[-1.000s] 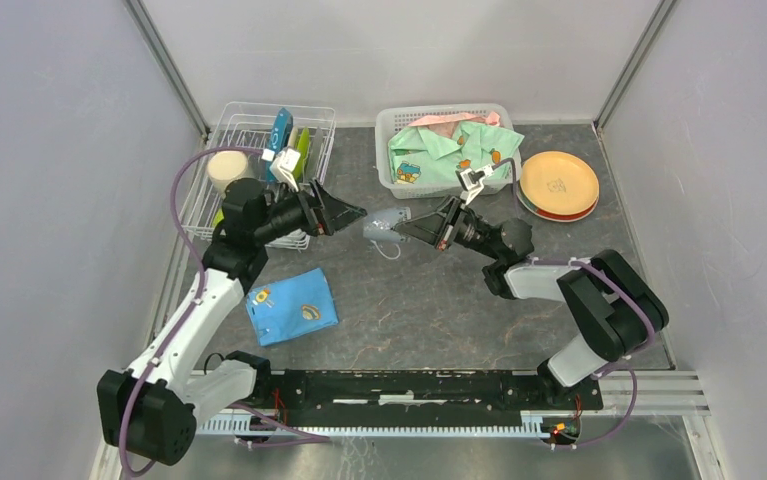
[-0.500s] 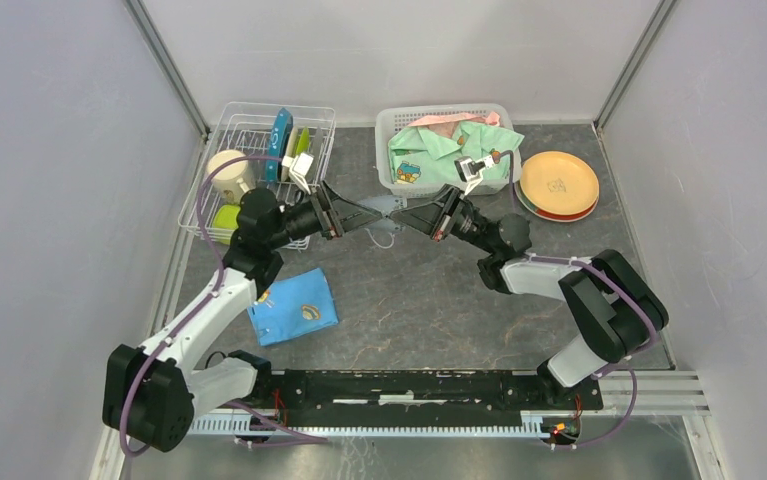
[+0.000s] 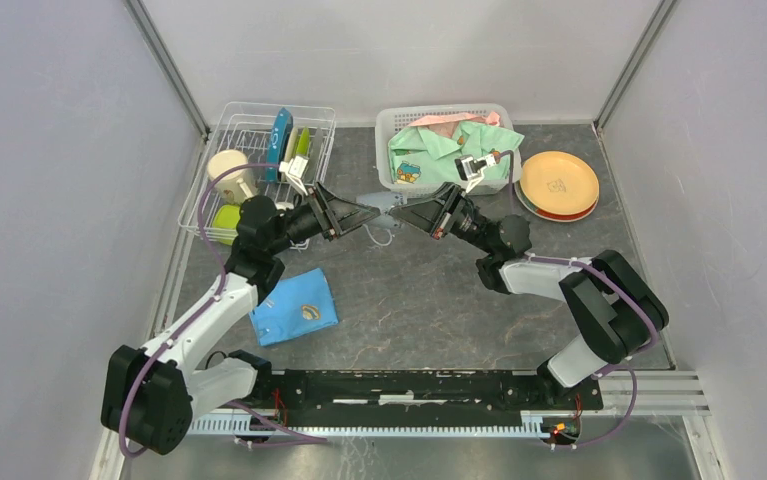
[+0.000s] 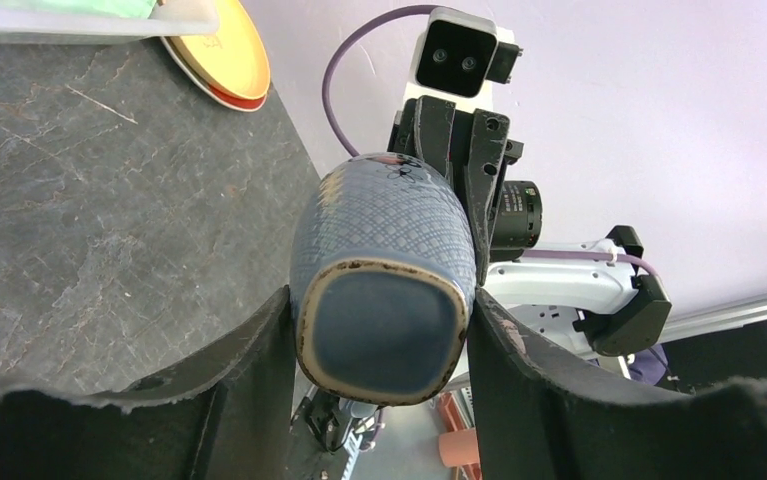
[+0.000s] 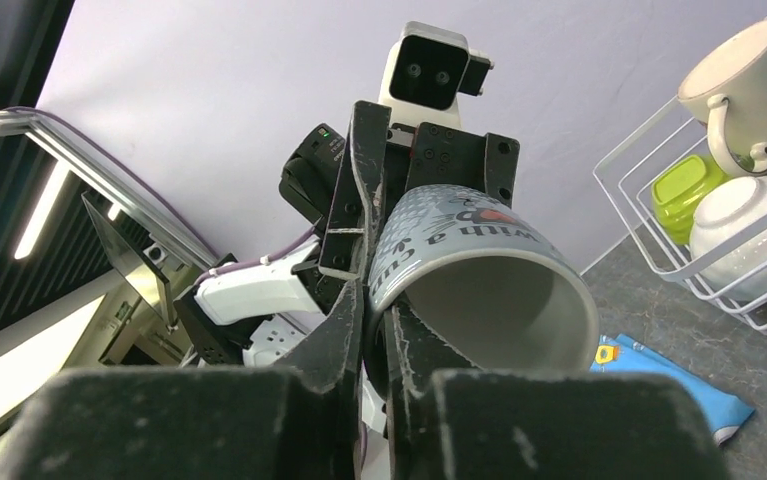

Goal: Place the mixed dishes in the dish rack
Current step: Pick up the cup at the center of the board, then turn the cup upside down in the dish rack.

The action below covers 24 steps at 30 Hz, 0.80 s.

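Note:
A blue-grey mug [image 3: 383, 206] with printed lettering hangs in the air between both arms, above the table's middle. My right gripper [image 3: 406, 212] is shut on its rim [image 5: 479, 262], one finger inside the mouth and one outside. My left gripper [image 3: 363, 213] reaches in from the left, its fingers [image 4: 259, 345] lying against both sides of the mug's base end [image 4: 384, 300]. The white wire dish rack [image 3: 244, 125] at the back left holds a cream mug [image 3: 227, 168], a blue plate [image 3: 280, 132], a green plate [image 3: 302, 150] and a lime-green piece [image 3: 225, 217]. Orange and red plates [image 3: 558, 183] are stacked at the back right.
A white latticed basket [image 3: 389, 125] with green clothing stands at the back centre, just behind the two grippers. A folded blue cloth [image 3: 294, 308] lies on the table at the front left. In the right wrist view a white bowl [image 5: 749, 230] sits in the rack.
My left gripper moved a little further right onto the mug and its jaws narrowed onto the base. The right gripper raised the mug slightly and kept its hold.

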Each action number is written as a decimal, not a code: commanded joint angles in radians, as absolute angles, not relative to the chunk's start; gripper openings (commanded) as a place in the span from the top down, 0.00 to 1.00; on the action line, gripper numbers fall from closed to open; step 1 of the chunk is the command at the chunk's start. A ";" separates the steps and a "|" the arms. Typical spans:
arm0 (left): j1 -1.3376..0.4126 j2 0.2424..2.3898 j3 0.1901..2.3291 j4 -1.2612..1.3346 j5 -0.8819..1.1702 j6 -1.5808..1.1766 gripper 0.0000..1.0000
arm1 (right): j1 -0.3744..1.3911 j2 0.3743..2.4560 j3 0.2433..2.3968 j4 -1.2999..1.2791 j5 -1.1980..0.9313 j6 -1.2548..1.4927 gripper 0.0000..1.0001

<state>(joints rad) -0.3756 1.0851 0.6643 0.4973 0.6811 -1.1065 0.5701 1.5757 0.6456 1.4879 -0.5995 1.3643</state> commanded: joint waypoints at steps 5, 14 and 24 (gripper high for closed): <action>-0.388 1.012 0.709 0.493 0.630 -1.095 0.92 | 0.578 1.610 0.592 1.957 -0.591 1.344 0.48; -0.385 0.986 0.797 0.213 0.493 -0.887 0.98 | 0.554 1.600 0.504 1.957 -0.554 1.327 0.02; -0.384 1.066 1.062 -0.274 0.029 -0.476 0.98 | 0.522 1.571 0.413 1.927 -0.584 1.315 0.02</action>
<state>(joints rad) -0.3840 1.0386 0.9501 -0.1352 0.2615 -0.7002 0.5316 1.5997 0.4274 1.4868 -0.5640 1.3327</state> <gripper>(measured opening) 0.617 0.979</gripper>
